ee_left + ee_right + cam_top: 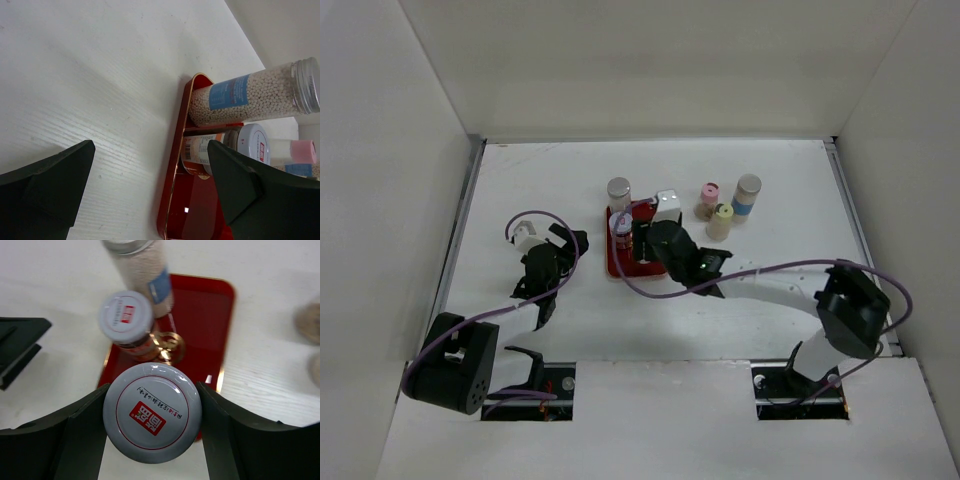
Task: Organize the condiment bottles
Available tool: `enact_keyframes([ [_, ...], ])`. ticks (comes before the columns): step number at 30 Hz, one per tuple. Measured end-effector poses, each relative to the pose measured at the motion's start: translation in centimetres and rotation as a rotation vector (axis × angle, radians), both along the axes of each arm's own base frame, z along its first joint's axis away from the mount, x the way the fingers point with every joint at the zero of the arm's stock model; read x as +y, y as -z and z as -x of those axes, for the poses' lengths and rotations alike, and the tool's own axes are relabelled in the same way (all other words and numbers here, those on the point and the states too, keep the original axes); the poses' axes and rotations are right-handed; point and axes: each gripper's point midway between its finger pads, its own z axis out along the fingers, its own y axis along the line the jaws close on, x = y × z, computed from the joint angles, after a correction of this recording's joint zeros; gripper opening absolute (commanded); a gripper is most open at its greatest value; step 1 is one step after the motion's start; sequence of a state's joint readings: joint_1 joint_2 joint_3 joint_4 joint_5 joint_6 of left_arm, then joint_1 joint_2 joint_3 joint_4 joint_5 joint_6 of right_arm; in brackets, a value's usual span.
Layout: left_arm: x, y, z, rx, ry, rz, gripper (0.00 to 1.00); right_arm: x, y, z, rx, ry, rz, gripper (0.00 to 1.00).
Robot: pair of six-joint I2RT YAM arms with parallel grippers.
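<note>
A white table (pixel 540 180) sits boxed in by plain white walls (pixel 650 60) at left, right and far sides, evenly lit.

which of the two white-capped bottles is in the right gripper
The lower bottle in the right wrist view, squeezed by the right gripper; the upper bottle stands free on the red tray.

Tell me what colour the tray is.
The tray is red with a gold rim, clearest in the right wrist view.
</note>
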State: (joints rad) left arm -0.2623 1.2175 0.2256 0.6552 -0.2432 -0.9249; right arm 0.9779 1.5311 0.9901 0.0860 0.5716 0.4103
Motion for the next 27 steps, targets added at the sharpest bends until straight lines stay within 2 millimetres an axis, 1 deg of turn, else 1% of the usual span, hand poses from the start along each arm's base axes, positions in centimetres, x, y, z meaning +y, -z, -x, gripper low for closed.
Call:
enact_keyframes([
  [1,0.0,0.0,0.0,0.000,0.000,0.000,1.00,1.4,0.1,-0.2,0.001,-0.024,0.001,0.52],
  [3,0.1,0.0,0.0,0.000,-0.002,0.000,1.00,3.6,0.6,-0.4,0.004,-0.059,0.009,0.52],
  [5,0.3,0.0,-0.1,-0.001,-0.006,0.001,1.00,5.1,1.3,-0.6,0.009,-0.083,0.018,0.52],
  [8,0.4,-0.4,-0.1,-0.012,-0.011,0.004,1.00,6.6,2.7,-0.8,0.024,-0.106,0.038,0.52],
  [12,0.4,-0.5,-0.1,-0.014,-0.009,0.005,1.00,7.0,5.0,-0.9,0.051,-0.114,0.079,0.54],
  [15,0.4,-0.5,-0.1,-0.014,-0.009,0.005,1.00,7.2,6.8,-0.9,0.069,-0.117,0.110,0.59],
  [17,0.3,-0.5,-0.1,-0.014,-0.008,0.006,1.00,7.4,6.7,-0.9,0.063,-0.118,0.109,0.63],
  [19,0.3,-0.5,-0.1,-0.014,-0.006,0.006,1.00,7.5,6.7,-0.9,0.064,-0.120,0.105,0.69],
  [21,0.3,-0.5,-0.1,-0.014,-0.006,0.006,1.00,7.6,6.7,-0.8,0.064,-0.122,0.106,0.81],
  [22,0.3,-0.5,-0.1,-0.014,-0.006,0.006,1.00,7.6,6.6,-0.8,0.063,-0.122,0.104,0.84],
  [25,0.3,-0.5,-0.1,-0.014,-0.005,0.006,1.00,7.8,5.9,-0.8,0.050,-0.124,0.086,0.90],
  [27,0.3,-0.5,-0.1,-0.014,-0.005,0.006,1.00,7.7,4.8,-0.7,0.038,-0.124,0.070,0.91],
])
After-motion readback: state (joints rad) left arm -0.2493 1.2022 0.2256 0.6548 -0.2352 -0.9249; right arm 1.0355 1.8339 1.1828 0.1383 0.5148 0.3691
